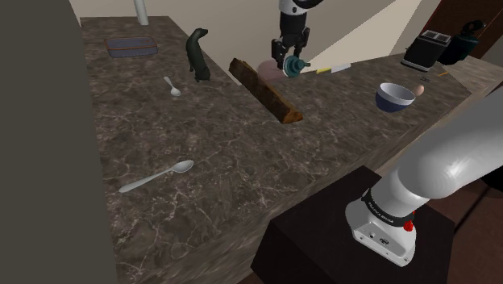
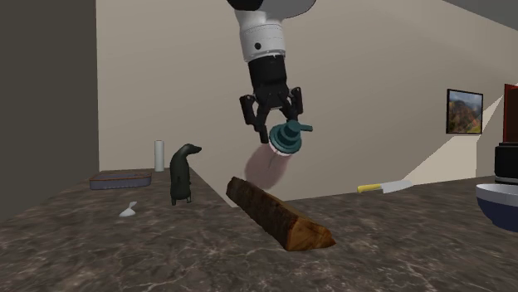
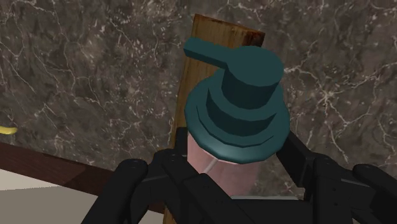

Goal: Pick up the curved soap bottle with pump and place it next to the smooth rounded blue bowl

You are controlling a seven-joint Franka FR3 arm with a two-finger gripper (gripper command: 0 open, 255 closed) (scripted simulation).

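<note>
Big picture first: the dark marbled countertop [image 1: 226, 161] is stretching wide, and the white arm [image 1: 451, 165] is reaching far across it, so any wobble at full stretch is going to show up at the tip. The brown wooden block [image 2: 278, 214] is lying right under the load, at six o'clock from it in the second exterior view. That is the first hazard, I reckon: travel low and the hanging base is clipping that ridge.

The blue bowl [image 1: 395, 97] is waiting well apart, at about four o'clock from the gripper in the shoulder view, with a small pale rounded thing [image 1: 418, 90] just beside its rim at two o'clock. Come in too fast or too close and one of them is getting shoved.

Now the pink soap bottle [image 2: 267, 166]: it is hanging clear of the counter, tilted, body trailing towards seven o'clock in the second exterior view. The black gripper [image 2: 276, 128] is pinching it high up, fingers clamped just beneath the teal pump [image 3: 235, 102]. A grip that high on a curved body is inviting a swing or a slide through the fingers. And if it is being released at that lean, I judge it is toppling rather than standing next to the bowl.
</note>
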